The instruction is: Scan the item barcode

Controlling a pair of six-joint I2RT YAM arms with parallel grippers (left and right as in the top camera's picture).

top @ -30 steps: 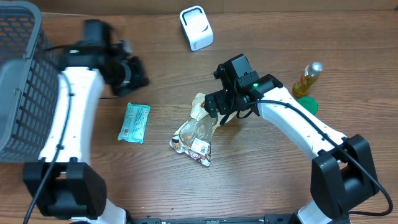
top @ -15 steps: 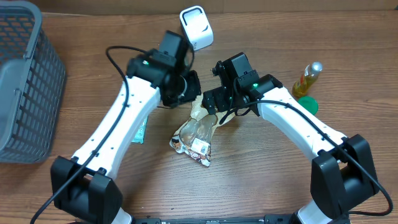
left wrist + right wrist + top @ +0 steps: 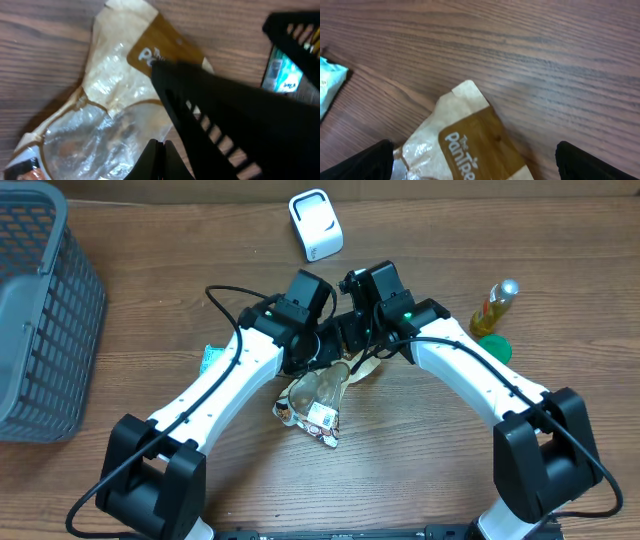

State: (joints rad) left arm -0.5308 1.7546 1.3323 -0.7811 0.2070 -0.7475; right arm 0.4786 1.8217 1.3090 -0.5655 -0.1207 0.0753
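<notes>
The bag [image 3: 312,395] lies flat on the worktop [image 3: 450,470] near its middle, with its brown-printed top edge pointing away from the arm bases and a white label [image 3: 322,417] at its near end, face up. Both arms meet over the far end of the bag.

The left end effector [image 3: 159,150] is closed, its tips pressed together well above the clear film. They do not nip the film. The right end effector [image 3: 472,147] is spread wide, one finger on each side of the bag's top edge, and in the left wrist view one of those fingers lies across the bag's brown corner. The two heads sit just beside each other, so there is almost no room between them above the bag.

Left of the bag a teal packet [image 3: 329,86] lies close by, mostly under the left forearm in the overhead view. Beyond the bag, well apart from it, a white scanner [image 3: 316,225] stands near the far edge. Far to the bag's left a grey basket [image 3: 40,310] fills the far corner. To the bag's right, past the right arm, a yellow bottle [image 3: 497,305] stands upright with a green disc [image 3: 494,347] just beside it.

Bare wood runs from the bag's near end towards the arm bases, and also between the bag and the scanner.
</notes>
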